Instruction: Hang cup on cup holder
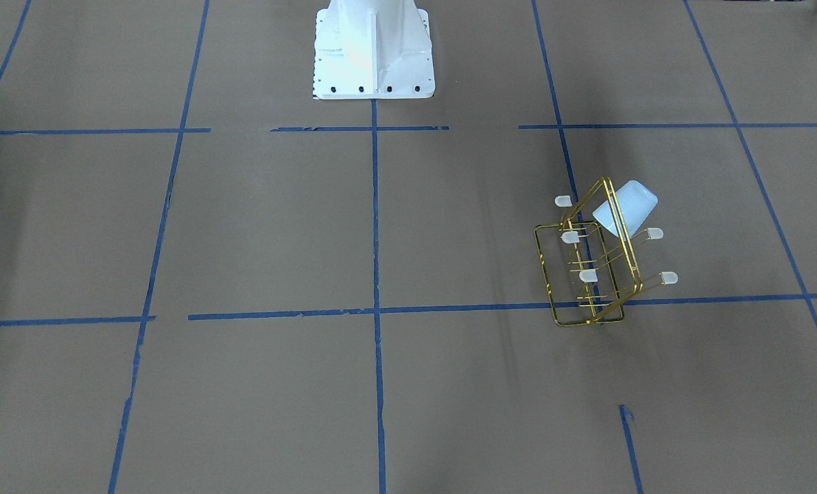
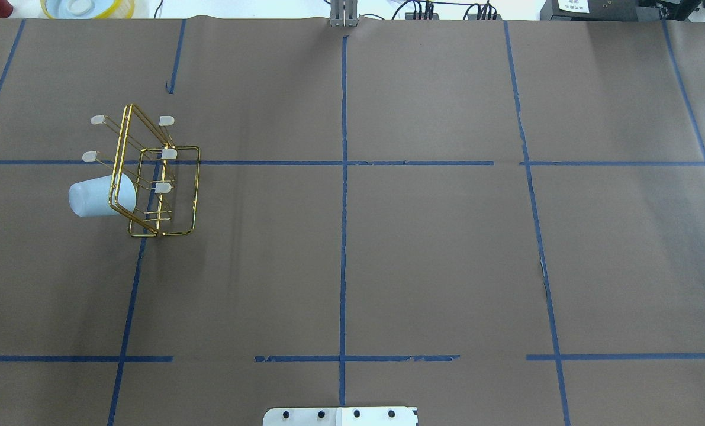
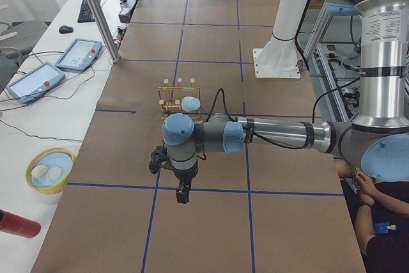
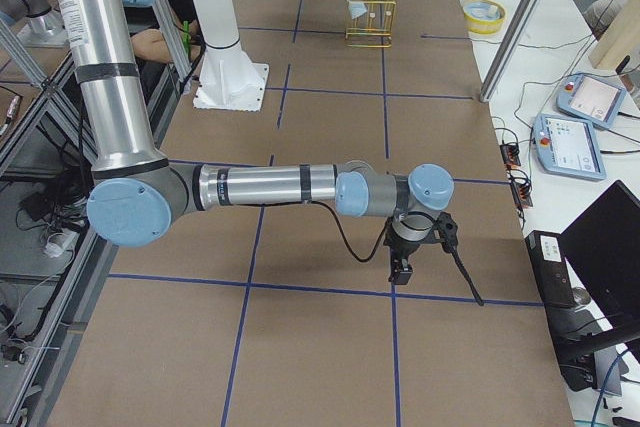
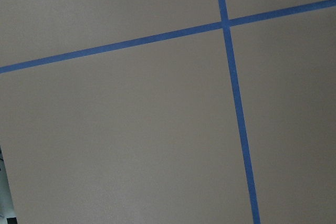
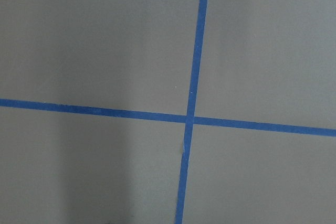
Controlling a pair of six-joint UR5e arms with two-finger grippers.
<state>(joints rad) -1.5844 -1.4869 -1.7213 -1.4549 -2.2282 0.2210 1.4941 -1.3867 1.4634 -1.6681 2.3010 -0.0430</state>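
Observation:
The pale blue-white cup [image 1: 626, 206] sits mouth-down and slanted over one prong of the gold wire cup holder [image 1: 590, 267], on the robot's left half of the table. Both also show in the overhead view: cup [image 2: 100, 196], holder [image 2: 151, 177]. Several other whitish-capped prongs are bare. My left gripper [image 3: 183, 195] shows only in the exterior left view, well short of the holder [image 3: 174, 97]. My right gripper [image 4: 399, 269] shows in the exterior right view, far from the cup [image 4: 356, 7], and its tip at the top edge of the left view. I cannot tell whether either is open or shut. Both wrist views show only brown paper and blue tape, apart from a pale object at the lower left edge of the left one.
The white robot base [image 1: 372, 51] stands at the table's edge. A yellow bowl [image 3: 50, 169] and a red bottle [image 3: 16, 224] sit on the side bench, with tablets [image 3: 80, 54] further along. An operator [image 3: 377, 222] sits near the robot.

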